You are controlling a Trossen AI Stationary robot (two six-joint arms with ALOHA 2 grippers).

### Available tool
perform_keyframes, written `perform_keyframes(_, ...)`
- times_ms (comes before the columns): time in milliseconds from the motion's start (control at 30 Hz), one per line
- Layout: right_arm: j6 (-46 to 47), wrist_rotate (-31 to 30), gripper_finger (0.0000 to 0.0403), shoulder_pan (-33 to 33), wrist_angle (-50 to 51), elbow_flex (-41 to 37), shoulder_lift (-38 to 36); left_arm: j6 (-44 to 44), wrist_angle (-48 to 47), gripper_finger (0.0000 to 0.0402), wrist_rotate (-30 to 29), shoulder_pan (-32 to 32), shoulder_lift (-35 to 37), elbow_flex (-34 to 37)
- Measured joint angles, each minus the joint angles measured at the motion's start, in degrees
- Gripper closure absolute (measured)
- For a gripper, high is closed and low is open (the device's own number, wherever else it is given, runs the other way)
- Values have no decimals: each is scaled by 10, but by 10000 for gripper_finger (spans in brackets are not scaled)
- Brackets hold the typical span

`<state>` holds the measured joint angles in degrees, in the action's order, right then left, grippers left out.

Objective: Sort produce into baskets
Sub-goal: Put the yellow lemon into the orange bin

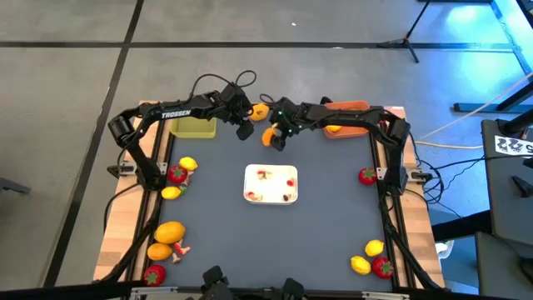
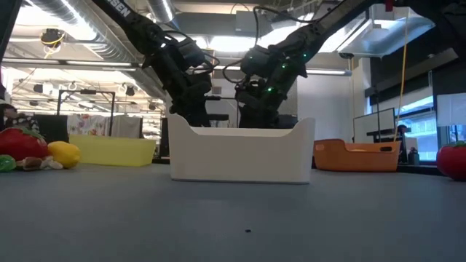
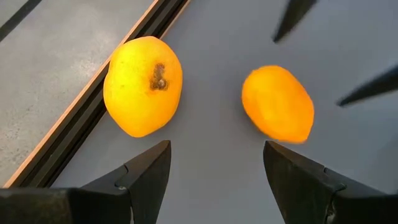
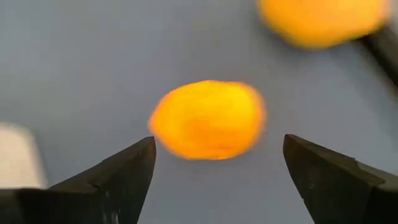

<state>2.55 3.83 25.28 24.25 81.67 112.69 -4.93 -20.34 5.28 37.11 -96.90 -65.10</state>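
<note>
Right gripper spread wide and left gripper partly open at the far edge, right gripper (image 4: 214, 180) over the smooth orange oval toy fruit (image 4: 207, 119), left gripper (image 3: 214, 180) beside it near a yellow lemon-like piece (image 3: 143, 86): collision risk, or the fruit gets knocked away.

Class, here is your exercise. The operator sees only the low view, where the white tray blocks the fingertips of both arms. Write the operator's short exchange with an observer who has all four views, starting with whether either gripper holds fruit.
Operator: Is either gripper holding a fruit?
Observer: No. The right gripper is open, and an orange fruit sits ungripped just ahead of its fingers.
Operator: And the left one?
Observer: The left gripper is open and empty. A yellow fruit lies ahead of it by the table's edge.
Operator: Where are they on the table?
Observer: At the far edge, between the yellow-green basket and the orange basket.
</note>
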Motion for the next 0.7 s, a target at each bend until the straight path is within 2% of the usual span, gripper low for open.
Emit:
perform_keyframes(133, 2, -15, 55, -4, -26, 0, 12, 0, 4, 150, 0, 0, 0, 0)
perform_keyframes(367, -21, 35, 55, -5, -59, 0, 34, -1, 4, 150, 0, 0, 0, 0)
perform_keyframes(700, -47, 7, 55, -4, -91, 0, 36, 28, 53, 150, 0, -14, -35, 0)
